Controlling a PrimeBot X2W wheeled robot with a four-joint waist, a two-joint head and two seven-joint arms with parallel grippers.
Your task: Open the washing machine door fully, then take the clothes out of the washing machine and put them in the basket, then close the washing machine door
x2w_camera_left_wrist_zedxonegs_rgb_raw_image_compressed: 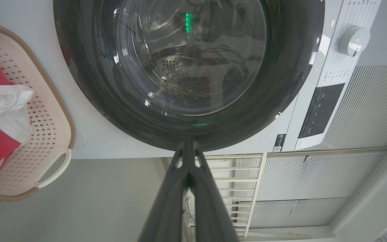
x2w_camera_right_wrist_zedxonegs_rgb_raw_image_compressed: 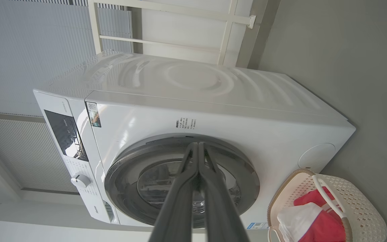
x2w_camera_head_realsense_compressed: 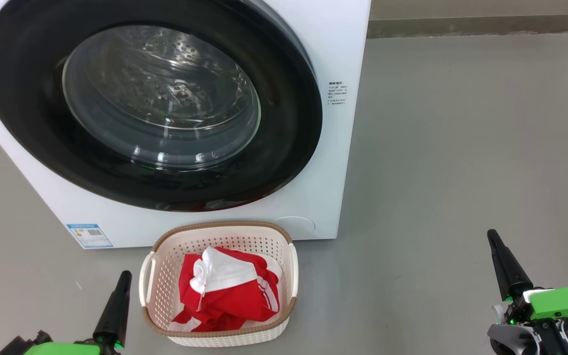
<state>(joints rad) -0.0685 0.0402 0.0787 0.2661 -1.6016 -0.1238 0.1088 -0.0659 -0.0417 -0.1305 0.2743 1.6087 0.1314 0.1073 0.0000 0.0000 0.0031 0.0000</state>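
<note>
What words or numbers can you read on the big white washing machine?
Blue sticker at the big white boxy washing machine's lower corner: too small to read.
Black print beside the round black-rimmed glass door: blurred.
Dark control panel and small code sticker: too small to read.
No text is clear enough to quote.

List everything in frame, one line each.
washing machine: 1, white, on the floor behind the basket
washing machine door: 1, black rim and clear glass, on the machine front, looks shut
knob: 1, white, on the control panel
sticker: 1, blue, lower corner of the machine front
basket: 1, cream with brown rim, on the floor before the machine
clothes: one heap, red and white, in the basket
floor: grey
left gripper: 1, dark, shut, left of the basket
right gripper: 1, dark, shut, right of the basket
</note>
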